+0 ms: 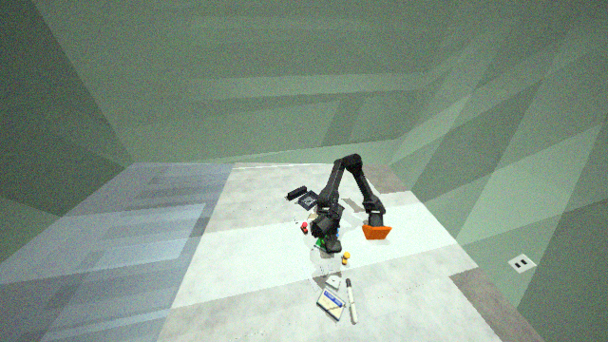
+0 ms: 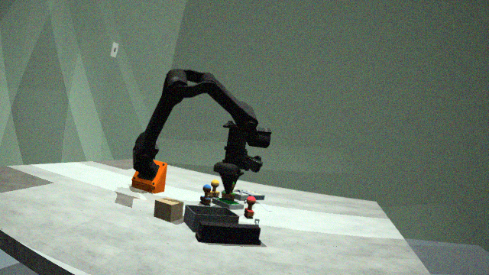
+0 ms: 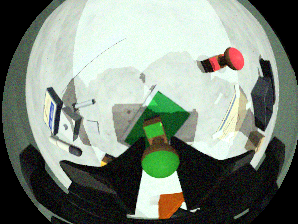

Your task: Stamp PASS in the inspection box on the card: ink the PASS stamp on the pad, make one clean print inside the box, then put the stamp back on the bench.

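Inking step, by the look of it. Gripper (image 2: 229, 187) clenched on the green-knobbed stamp (image 3: 158, 156), held upright with its foot on or just above the green pad (image 3: 162, 115) directly below. Next: lift straight up, carry to the card's box; card not clearly identifiable here.

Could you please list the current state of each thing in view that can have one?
Gripper: shut on the green-knobbed stamp.
Green-knobbed stamp: upright, held over the green ink pad.
Green ink pad: uncovered, flat on the bench.
Red-knobbed stamp: standing upright, untouched.
Blue-knobbed stamp: upright.
Yellow-knobbed stamp: upright.
Dark tray: open-topped.
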{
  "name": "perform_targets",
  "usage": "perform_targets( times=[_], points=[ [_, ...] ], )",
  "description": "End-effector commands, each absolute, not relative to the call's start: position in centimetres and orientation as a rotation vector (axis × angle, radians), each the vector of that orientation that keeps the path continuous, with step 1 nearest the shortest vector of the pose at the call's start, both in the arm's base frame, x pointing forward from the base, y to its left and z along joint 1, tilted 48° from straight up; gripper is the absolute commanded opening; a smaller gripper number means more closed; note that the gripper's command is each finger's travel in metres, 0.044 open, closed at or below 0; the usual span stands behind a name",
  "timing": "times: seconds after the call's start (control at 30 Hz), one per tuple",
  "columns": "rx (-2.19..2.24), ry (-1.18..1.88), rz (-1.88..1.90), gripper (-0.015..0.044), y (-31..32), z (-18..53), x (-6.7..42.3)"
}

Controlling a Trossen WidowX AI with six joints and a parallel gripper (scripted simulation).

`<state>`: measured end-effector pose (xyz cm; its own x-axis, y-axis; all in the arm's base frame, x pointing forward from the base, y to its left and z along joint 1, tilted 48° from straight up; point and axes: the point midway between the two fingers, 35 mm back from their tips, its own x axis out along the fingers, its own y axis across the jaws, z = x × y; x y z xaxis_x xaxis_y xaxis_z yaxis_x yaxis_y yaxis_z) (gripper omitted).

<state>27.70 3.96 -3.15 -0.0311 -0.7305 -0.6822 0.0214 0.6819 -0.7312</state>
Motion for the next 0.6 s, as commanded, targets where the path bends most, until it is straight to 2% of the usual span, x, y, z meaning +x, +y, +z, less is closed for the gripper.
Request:
perform_targets(
  times=[0.0, 0.57],
  points=[
    [-0.610, 1.493, -0.666, 0.0000, 4.3, -2.9, 27.8],
    [-0.609, 1.494, -0.665, 0.0000, 6.4, -1.1, 27.9]
  ],
)
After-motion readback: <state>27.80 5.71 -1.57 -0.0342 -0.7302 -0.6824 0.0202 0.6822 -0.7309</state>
